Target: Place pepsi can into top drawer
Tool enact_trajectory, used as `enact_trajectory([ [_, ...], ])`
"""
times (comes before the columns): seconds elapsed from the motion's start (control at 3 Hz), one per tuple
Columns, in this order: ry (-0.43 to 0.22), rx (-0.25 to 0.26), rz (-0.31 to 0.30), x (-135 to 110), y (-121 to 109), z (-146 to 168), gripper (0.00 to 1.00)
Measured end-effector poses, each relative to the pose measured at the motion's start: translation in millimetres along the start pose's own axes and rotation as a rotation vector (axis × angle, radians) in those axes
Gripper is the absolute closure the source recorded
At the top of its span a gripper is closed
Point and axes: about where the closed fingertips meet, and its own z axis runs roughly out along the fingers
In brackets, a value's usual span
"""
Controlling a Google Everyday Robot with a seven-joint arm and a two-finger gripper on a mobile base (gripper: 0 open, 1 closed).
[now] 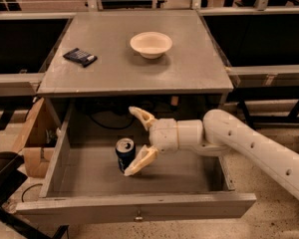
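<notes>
One high front camera looks down closely into the top drawer (139, 203), claw (131, 141) inside.

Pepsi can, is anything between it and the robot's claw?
No. Nothing visible stands between the gripper and the pepsi can; the gripper is open right beside it. The can already stands inside the top drawer.

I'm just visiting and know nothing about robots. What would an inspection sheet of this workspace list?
Surface: grey table top, holding two items.
Job's things: pepsi can upright inside the open top drawer.
Clutter: cream bowl and dark blue packet on the table top.
Grippers: gripper in the drawer, open, beside the can.
Cables: dark cable behind the drawer.
Surroundings: cardboard box left of the drawer.
</notes>
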Motion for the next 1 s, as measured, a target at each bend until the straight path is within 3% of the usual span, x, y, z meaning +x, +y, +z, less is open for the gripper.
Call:
enact_trajectory([
  [0.33,0.018,-0.069,-0.076,-38,19,-43,0.00],
  [0.67,0.184,-0.195,-0.142,-74,44,-77,0.00],
  [1.0,0.397,-0.251,-0.196,-110,70,-118,0.00],
])
